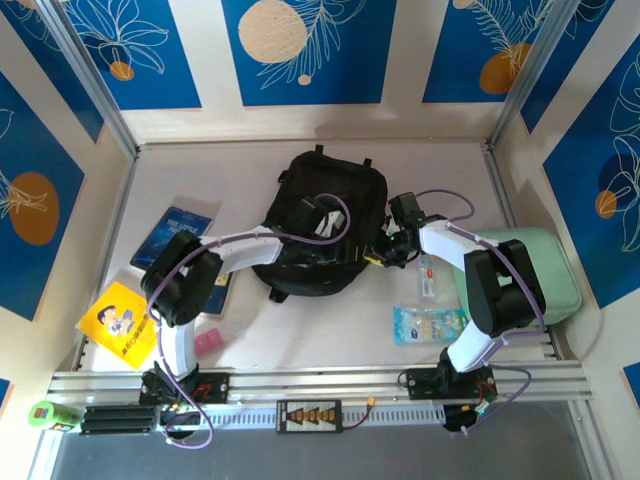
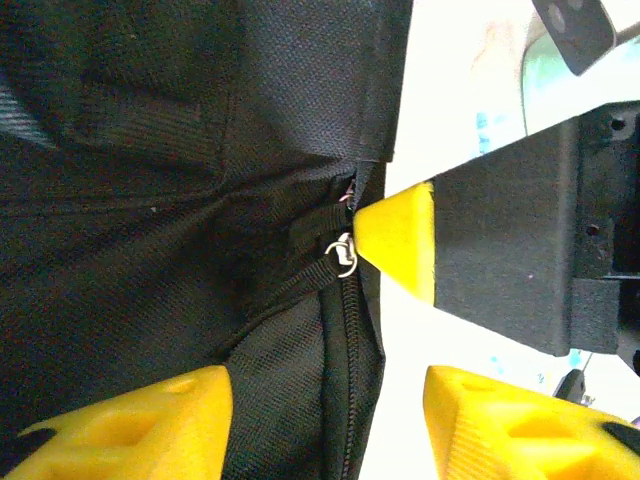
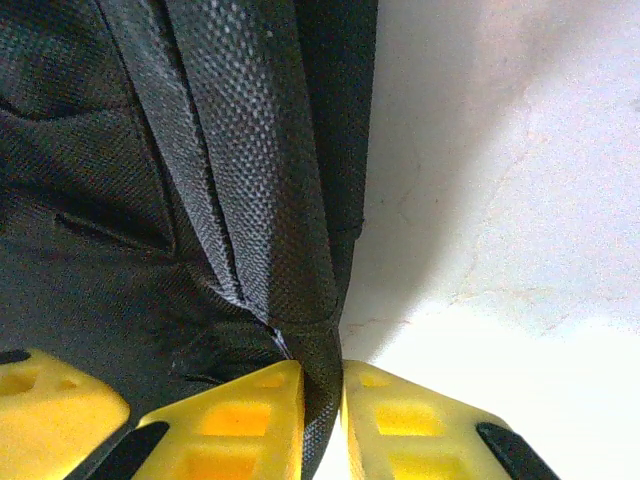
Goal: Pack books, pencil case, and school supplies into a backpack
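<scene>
Left on the bench [image 1: 300, 335], the blue book [image 1: 170, 238] and the yellow book [image 1: 120, 322] lie unpacked. In the frame centre, the left end effector [image 2: 328, 405], fingers apart, is astride the zip of the backpack [image 1: 310, 175]. The right end effector [image 3: 322, 400] is clamped on its edge. I judge this the opening step: next, pinch the zip pull [image 2: 343, 255] exactly.

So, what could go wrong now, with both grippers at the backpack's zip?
The right gripper pinches only a thin fold of the backpack; it could slip out under a pull.
The left gripper is open astride the zip, yet the small zip pull lies ahead, beside the other gripper: it may grab fabric or collide.
</scene>
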Robot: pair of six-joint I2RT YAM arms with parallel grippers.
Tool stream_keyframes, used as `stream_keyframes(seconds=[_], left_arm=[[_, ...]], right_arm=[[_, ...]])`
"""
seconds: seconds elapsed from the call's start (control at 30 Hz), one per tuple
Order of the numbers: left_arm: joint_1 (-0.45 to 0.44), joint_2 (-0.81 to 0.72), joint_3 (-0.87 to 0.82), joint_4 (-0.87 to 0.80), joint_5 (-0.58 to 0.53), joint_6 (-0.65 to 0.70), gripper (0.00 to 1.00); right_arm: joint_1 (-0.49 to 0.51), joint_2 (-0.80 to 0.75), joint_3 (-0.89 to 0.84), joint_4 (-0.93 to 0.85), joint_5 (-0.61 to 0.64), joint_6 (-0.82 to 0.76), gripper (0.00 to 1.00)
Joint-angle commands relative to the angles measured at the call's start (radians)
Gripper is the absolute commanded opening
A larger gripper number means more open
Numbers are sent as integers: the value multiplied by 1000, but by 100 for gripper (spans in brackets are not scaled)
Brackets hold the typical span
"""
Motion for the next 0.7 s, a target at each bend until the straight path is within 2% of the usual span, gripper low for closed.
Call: stream_keyframes(seconds=[0.0, 0.23, 0.5, 0.67], left_arm=[[-11, 26, 30, -70, -6, 60, 50], [-14, 64, 66, -159, -84, 106, 51], [-14, 128, 78, -37, 56, 29, 46], [-12, 137, 82, 36, 79, 8, 46]], right_arm=[[-6, 16, -32, -16, 2, 12, 18], [-5, 24, -42, 7, -9, 23, 17], [-4, 36, -35, 8, -29, 17, 17], [3, 46, -22, 1, -34, 12, 16]])
